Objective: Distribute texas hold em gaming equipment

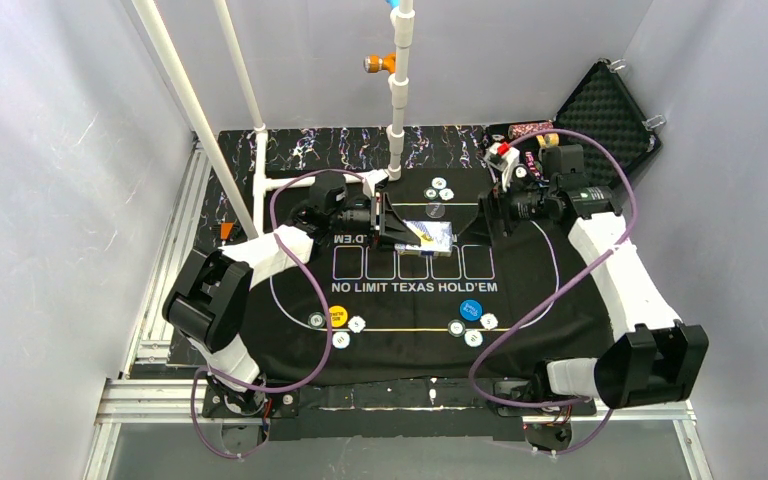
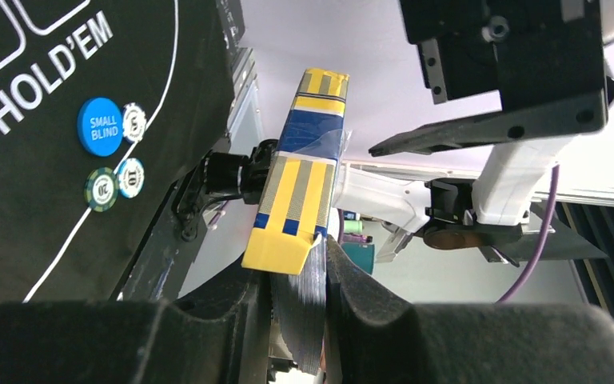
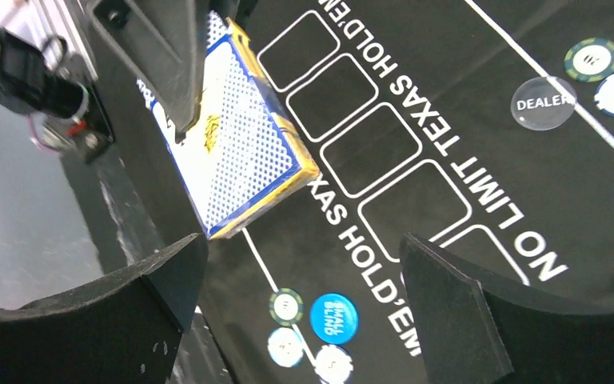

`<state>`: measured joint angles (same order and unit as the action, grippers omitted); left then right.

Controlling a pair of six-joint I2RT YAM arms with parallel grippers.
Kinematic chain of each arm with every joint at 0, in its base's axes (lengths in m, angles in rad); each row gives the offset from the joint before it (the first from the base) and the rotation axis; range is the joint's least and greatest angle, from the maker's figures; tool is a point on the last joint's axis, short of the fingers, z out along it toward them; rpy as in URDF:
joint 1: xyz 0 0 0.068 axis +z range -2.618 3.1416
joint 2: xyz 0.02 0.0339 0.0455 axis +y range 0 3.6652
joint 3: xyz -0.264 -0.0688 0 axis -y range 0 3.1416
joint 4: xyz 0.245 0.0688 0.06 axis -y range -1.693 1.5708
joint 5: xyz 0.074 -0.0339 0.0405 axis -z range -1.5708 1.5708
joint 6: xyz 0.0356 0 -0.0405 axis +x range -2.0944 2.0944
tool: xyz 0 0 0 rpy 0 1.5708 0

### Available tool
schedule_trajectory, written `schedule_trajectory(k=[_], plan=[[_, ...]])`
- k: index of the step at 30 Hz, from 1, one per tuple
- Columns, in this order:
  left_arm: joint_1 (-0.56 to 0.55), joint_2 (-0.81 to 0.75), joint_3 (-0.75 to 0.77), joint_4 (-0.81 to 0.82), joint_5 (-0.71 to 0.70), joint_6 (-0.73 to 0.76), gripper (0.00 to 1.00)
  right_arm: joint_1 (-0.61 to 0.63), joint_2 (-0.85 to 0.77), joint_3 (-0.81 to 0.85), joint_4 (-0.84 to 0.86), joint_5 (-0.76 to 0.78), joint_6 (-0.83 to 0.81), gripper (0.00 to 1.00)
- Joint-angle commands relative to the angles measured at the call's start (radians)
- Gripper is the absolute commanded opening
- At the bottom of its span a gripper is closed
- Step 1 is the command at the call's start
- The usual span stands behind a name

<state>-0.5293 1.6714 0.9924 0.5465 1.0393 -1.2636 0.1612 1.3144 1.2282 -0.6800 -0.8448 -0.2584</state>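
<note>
Blue-backed cards [image 3: 236,136] — we clamp them in our left gripper [image 2: 297,276] over the mat [image 3: 560,176]; our right gripper [image 3: 304,250] stands wide apart just beside them, holding nothing.

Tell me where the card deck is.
Top view: the card deck is at the centre of the mat, just beyond the row of printed boxes, clamped in the left gripper.

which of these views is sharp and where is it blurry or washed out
Top external: even light, mat lettering readable, chips too small to read. Left wrist: card pack sharp, left fingers dark and soft, pale background washed out. Right wrist: mat print crisp, right fingers blurred.
</note>
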Motion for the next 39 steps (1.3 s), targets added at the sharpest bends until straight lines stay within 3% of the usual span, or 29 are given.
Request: schedule_trajectory(k=[1, 4, 8, 18, 26, 31, 37, 38, 39], plan=[[-0.009, -0.05, 0.044, -0.143, 0.037, 0.111, 0.0, 0.034, -0.006, 0.056, -0.171, 0.082, -0.306, 0.98], [-0.023, -0.036, 0.088, -0.256, 0.013, 0.189, 0.0, 0.157, 0.051, 0.116, -0.265, 0.226, -0.359, 0.98], [-0.047, -0.012, 0.121, -0.308, 0.002, 0.231, 0.0, 0.318, 0.013, 0.091, -0.199, 0.389, -0.357, 0.98], [-0.094, -0.007, 0.154, -0.321, -0.001, 0.256, 0.0, 0.46, 0.056, 0.123, -0.193, 0.53, -0.45, 0.98], [-0.112, 0.02, 0.18, -0.321, 0.02, 0.241, 0.0, 0.492, 0.035, 0.074, -0.161, 0.549, -0.494, 0.97], [-0.122, 0.024, 0.178, -0.321, 0.024, 0.242, 0.0, 0.492, 0.028, 0.068, -0.159, 0.537, -0.498, 0.75], [-0.123, 0.024, 0.181, -0.321, 0.027, 0.251, 0.0, 0.492, 0.014, 0.046, -0.172, 0.536, -0.504, 0.37], [-0.122, 0.025, 0.18, -0.321, 0.026, 0.255, 0.02, 0.492, 0.009, 0.038, -0.171, 0.539, -0.505, 0.29], [-0.121, 0.025, 0.18, -0.321, 0.029, 0.26, 0.1, 0.492, 0.004, 0.029, -0.164, 0.548, -0.499, 0.23]])
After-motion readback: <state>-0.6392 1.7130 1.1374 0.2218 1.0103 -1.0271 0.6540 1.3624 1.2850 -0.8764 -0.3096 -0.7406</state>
